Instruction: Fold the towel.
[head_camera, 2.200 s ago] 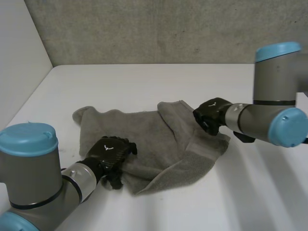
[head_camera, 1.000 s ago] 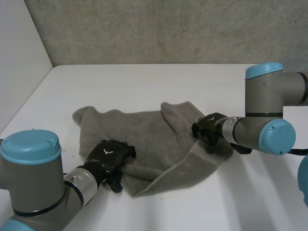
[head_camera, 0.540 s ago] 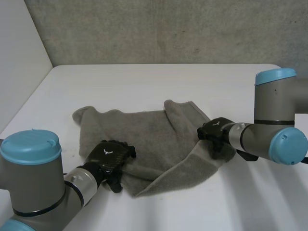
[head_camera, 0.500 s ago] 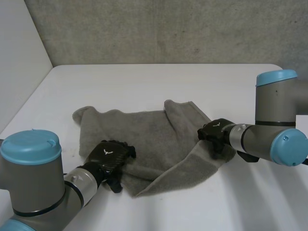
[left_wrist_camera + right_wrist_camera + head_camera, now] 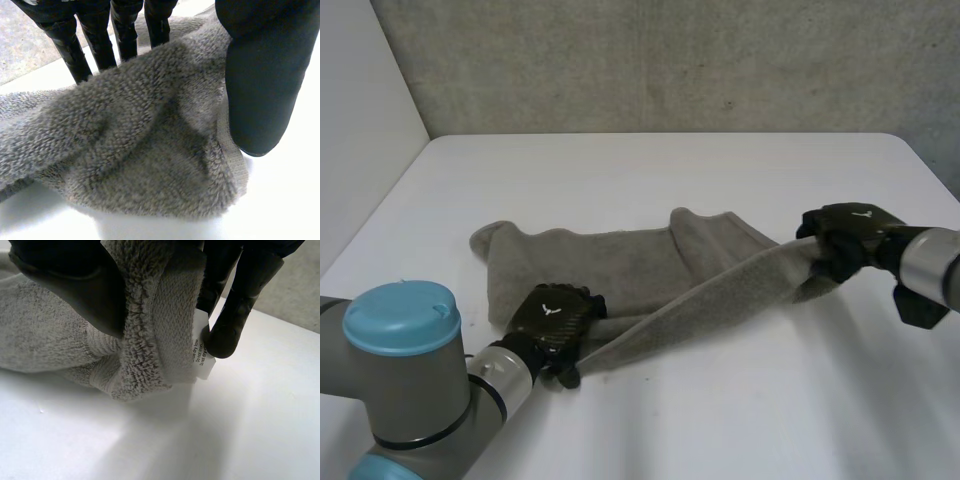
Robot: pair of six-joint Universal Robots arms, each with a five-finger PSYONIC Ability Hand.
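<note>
— Towel [image 5: 620,270], grey terry: where is it lying?
— It is lying across the middle of the white table [image 5: 670,170]. The left part is resting flat, with one corner pointing far-left. A long edge is running as a raised band from the near left over to the right side.

— Left hand [image 5: 552,315]: what is it doing?
— It is gripping the towel at the near-left end of that band. In the left wrist view the thumb [image 5: 260,85] is pressing on the cloth's hemmed edge, and the fingers [image 5: 65,45] are standing behind the bunched pile, so the cloth is sitting between them.

— Right hand [image 5: 845,235]?
— It is clamping the band's right end, at the right side of the table. In the right wrist view the towel's edge is bunching into a thick roll between thumb and fingertips [image 5: 235,315]. A white care label [image 5: 202,352] is sticking out of the hem beside one fingertip. The roll's lower end is hanging above the table.

— Band state?
— It is sagging only slightly between the two hands.
</note>
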